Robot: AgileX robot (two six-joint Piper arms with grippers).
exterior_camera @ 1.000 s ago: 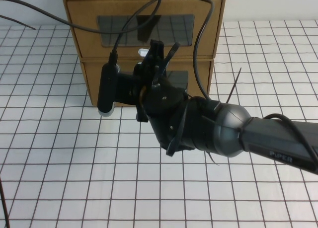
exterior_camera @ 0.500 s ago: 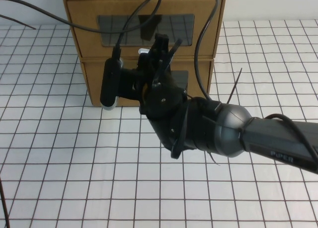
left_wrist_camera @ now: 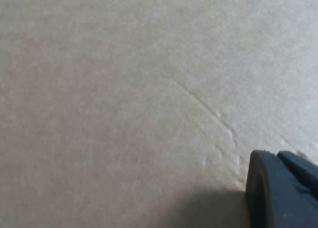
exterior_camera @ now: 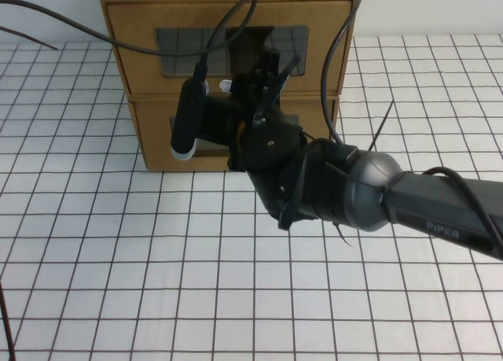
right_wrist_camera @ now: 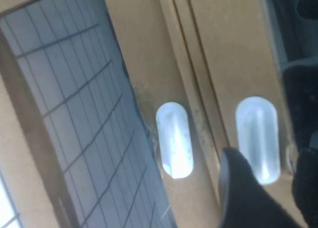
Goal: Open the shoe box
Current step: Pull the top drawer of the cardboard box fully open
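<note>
While the right gripper (exterior_camera: 263, 71) holds its fingers apart at the box (exterior_camera: 134, 31) front, the left gripper (left_wrist_camera: 281, 188) hangs by cardboard (left_wrist_camera: 99, 89); its state I cannot tell.

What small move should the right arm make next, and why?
Probably ease forward and close. The right gripper is open at the shoe box front, one clear tab lying between its fingers, not gripped. The left gripper hangs close to cardboard.

The right arm (exterior_camera: 354, 196) hides the shoe box (exterior_camera: 134, 31) lower front, 12 o'clock on the worktop (exterior_camera: 118, 259). The frame edge cuts off the right hand (right_wrist_camera: 271, 161). The left hand (left_wrist_camera: 283, 188), against cardboard, shows only a dark corner.
</note>
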